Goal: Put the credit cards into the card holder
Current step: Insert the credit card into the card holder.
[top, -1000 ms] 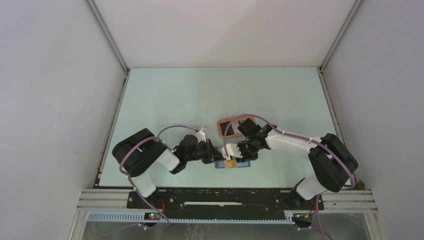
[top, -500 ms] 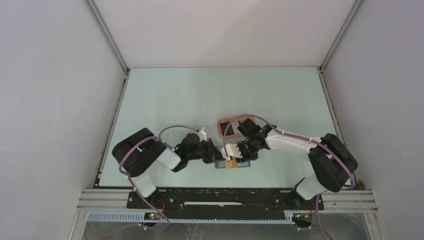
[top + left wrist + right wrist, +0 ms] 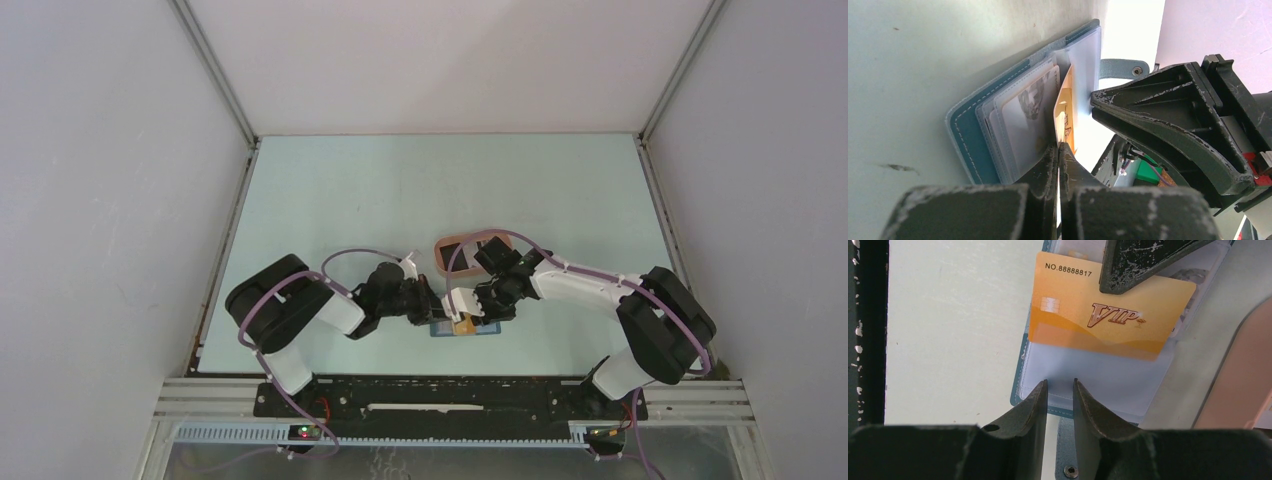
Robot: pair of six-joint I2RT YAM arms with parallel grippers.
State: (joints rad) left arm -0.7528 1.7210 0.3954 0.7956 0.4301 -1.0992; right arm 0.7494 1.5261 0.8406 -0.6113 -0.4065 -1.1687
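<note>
At the wallet [image 3: 964, 131], left gripper [image 3: 1058, 146] is pinching the orange card [image 3: 1083, 332] with jaws closed, arm reaching right; right gripper [image 3: 1059, 386] is hovering slightly parted at the wallet's edge, arm bending left.

The open card holder [image 3: 1098, 385] lies near the counter's [image 3: 400, 190] front edge, between the left end effector [image 3: 1058, 150] and right end effector [image 3: 1059, 385], a VIP card [image 3: 1108, 325] partway in its sleeve, the tray [image 3: 1243, 385] just behind.

glossy orange plastic card [image 3: 1108, 325]; stitched blue leather-like card holder [image 3: 968, 135], clear, possibly vinyl sleeves [image 3: 1098, 377]; matt table [image 3: 948, 340].
</note>
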